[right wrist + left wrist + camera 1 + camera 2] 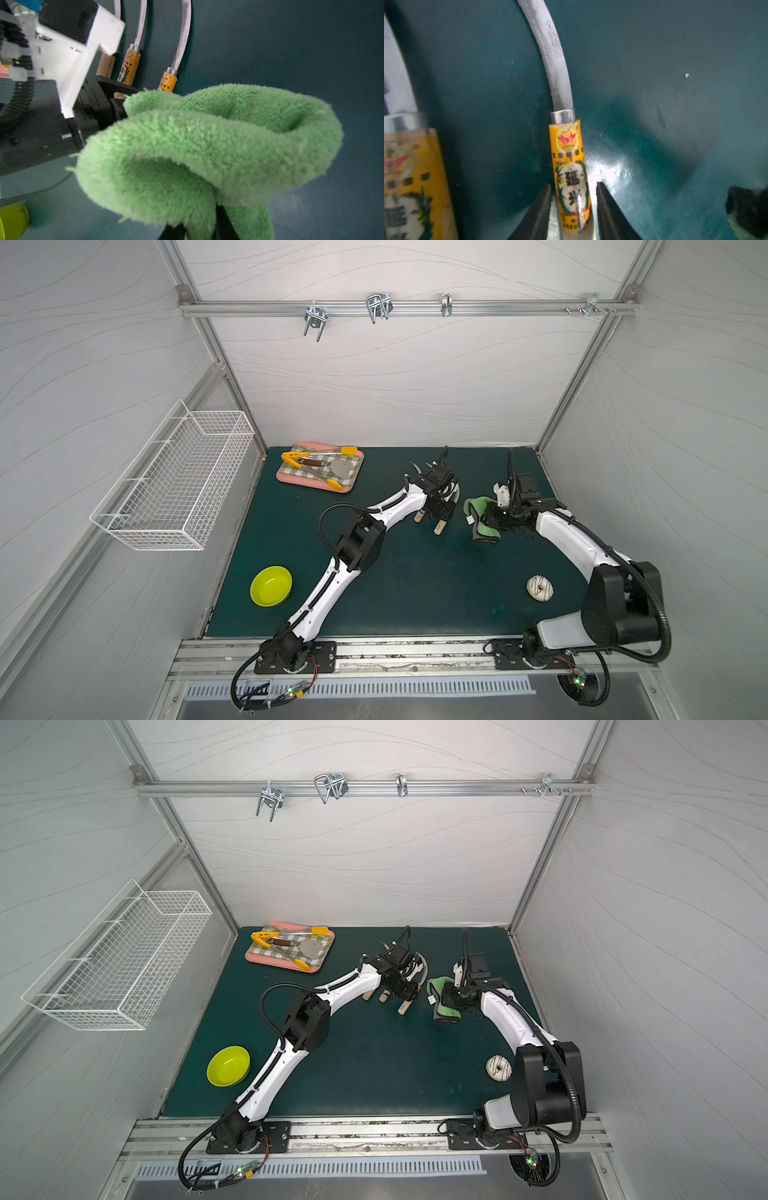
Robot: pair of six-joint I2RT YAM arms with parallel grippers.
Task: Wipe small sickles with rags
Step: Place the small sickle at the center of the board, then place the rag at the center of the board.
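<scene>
Two arms, same build. Left arm [328, 593] and right arm [569, 539]: white shell links, bulky black joint housings. Black corrugated cable [322, 526] loops outside each. Flat black base plates [326, 651] with screw holes. Thin red wires and a small board with a green LED [578, 680] by each base. Wrist camera bracket [68, 54] white, square-cut. Fingers [535, 216] black, tapering

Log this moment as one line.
left gripper: open, astride sickle handle | right gripper: shut on rag | sickle: lying on mat
</scene>
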